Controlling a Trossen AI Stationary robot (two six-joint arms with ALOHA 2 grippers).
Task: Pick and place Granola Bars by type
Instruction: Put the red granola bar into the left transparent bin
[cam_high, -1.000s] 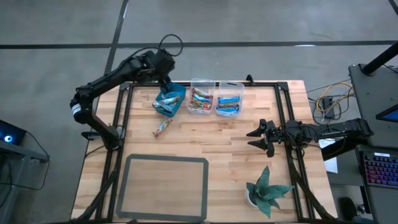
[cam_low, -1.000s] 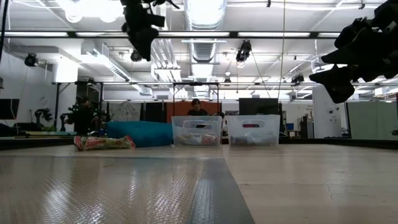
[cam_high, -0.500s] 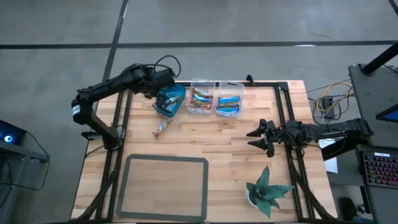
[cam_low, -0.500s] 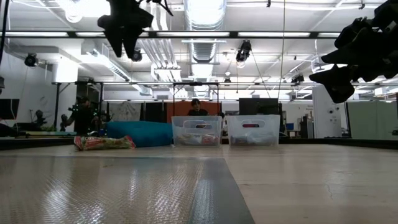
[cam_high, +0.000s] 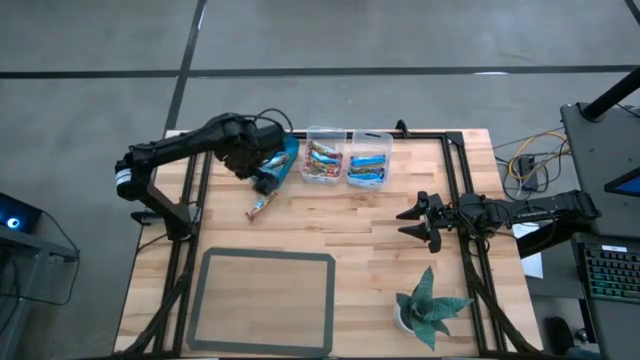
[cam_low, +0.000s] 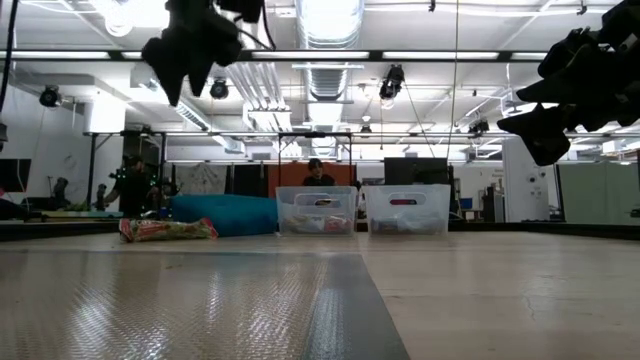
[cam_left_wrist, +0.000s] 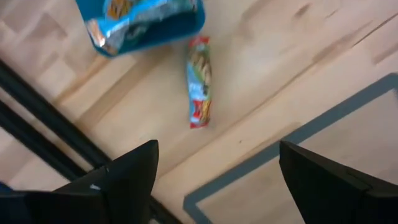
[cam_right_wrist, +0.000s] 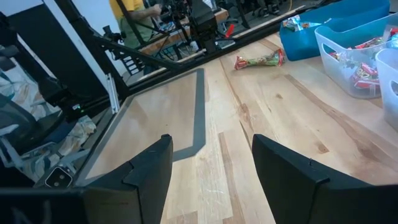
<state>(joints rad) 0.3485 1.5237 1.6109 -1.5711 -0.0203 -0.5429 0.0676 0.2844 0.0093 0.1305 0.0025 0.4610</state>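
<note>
High view: left gripper (cam_high: 262, 172) spread above teal bin (cam_high: 284, 160); right gripper (cam_high: 412, 221) spread, idle.

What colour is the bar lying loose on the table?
Reddish multicoloured bar, clearest in the left wrist view.

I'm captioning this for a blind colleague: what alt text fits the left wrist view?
A single red multicoloured granola bar lies loose on the wooden table, just clear of a teal bin holding wrapped bars. The left gripper hangs above, fingers wide open and empty, with a grey mat nearby.
</note>
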